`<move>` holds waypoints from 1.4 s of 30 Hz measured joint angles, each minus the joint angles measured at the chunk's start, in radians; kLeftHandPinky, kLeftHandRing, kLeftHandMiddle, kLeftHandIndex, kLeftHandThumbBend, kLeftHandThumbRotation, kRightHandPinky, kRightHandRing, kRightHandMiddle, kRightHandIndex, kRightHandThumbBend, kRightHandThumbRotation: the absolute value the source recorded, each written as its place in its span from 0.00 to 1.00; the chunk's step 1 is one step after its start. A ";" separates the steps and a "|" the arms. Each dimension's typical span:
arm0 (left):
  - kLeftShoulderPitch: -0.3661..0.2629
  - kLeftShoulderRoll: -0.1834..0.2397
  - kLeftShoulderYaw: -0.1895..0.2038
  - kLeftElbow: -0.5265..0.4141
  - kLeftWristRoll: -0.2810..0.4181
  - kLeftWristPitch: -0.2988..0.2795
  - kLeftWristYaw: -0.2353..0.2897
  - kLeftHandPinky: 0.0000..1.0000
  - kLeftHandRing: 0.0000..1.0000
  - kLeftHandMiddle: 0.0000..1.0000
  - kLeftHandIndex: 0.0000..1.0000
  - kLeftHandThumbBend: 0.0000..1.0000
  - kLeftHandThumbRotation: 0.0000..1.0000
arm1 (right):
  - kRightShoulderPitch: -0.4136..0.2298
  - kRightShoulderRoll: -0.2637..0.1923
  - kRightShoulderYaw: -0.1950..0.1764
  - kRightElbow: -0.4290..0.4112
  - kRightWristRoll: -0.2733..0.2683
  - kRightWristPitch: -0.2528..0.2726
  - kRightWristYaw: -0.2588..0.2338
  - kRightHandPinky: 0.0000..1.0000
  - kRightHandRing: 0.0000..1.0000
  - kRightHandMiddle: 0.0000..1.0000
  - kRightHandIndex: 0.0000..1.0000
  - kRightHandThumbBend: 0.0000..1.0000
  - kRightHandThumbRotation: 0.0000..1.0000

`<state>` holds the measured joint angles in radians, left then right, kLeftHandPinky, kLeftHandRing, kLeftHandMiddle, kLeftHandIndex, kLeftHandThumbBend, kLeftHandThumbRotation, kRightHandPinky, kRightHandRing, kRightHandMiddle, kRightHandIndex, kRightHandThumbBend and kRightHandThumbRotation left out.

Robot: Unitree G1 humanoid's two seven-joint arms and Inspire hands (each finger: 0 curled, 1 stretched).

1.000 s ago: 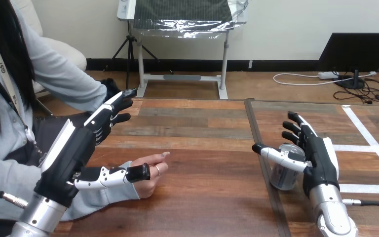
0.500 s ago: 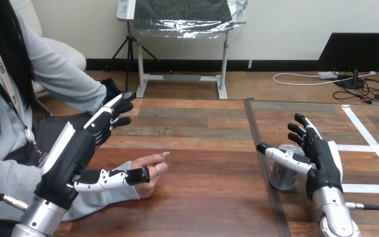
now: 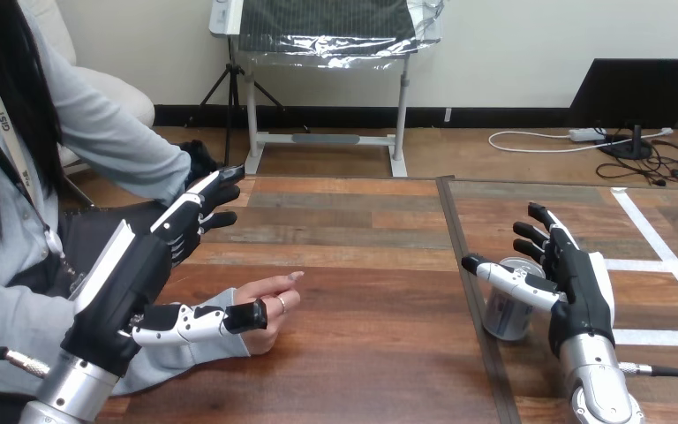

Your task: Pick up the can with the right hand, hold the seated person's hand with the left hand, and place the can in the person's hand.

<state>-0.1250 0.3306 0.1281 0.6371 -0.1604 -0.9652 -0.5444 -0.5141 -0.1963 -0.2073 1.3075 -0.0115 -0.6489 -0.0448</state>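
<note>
On the desk (image 3: 371,265), the upright can (image 3: 501,320) is flanked by the right hand (image 3: 578,287), its fingers (image 3: 538,231) held straight and unclosed as if readied for a grasp, while, well left of the can, the person's hand (image 3: 269,300) is overhung by the left hand (image 3: 128,278), spread and gripping nothing.

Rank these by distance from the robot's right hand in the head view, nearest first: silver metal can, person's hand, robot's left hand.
1. The silver metal can: at the view's right, just beside the right hand, below its thumb in the view.
2. The person's hand: left of centre, resting on the wooden table.
3. The left hand: farthest left. Its thumb shows in front of the person's hand, and its palm is well beyond.
</note>
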 measured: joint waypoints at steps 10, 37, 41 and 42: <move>0.000 0.000 0.000 0.000 -0.017 0.000 -0.014 0.89 0.94 0.95 0.91 1.00 0.41 | 0.003 0.000 0.000 0.000 0.000 0.000 -0.011 0.81 0.84 0.85 0.91 1.00 0.25; -0.002 0.007 0.000 0.000 -0.046 0.010 -0.044 0.92 0.96 0.97 0.92 1.00 0.41 | 0.077 0.007 -0.004 -0.001 0.006 -0.010 -0.055 0.78 0.83 0.83 0.88 1.00 0.22; -0.003 0.006 0.000 0.000 -0.050 0.012 -0.050 0.93 0.97 0.97 0.92 1.00 0.40 | 0.079 0.007 -0.005 -0.001 0.007 -0.014 -0.051 0.78 0.83 0.83 0.87 1.00 0.22; -0.003 0.006 0.000 0.000 -0.053 0.014 -0.053 0.93 0.97 0.97 0.92 1.00 0.40 | 0.079 0.007 -0.004 -0.001 0.007 -0.014 -0.052 0.78 0.83 0.83 0.87 1.00 0.22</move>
<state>-0.1280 0.3368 0.1279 0.6369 -0.2136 -0.9516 -0.5972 -0.4353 -0.1895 -0.2117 1.3065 -0.0050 -0.6630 -0.0965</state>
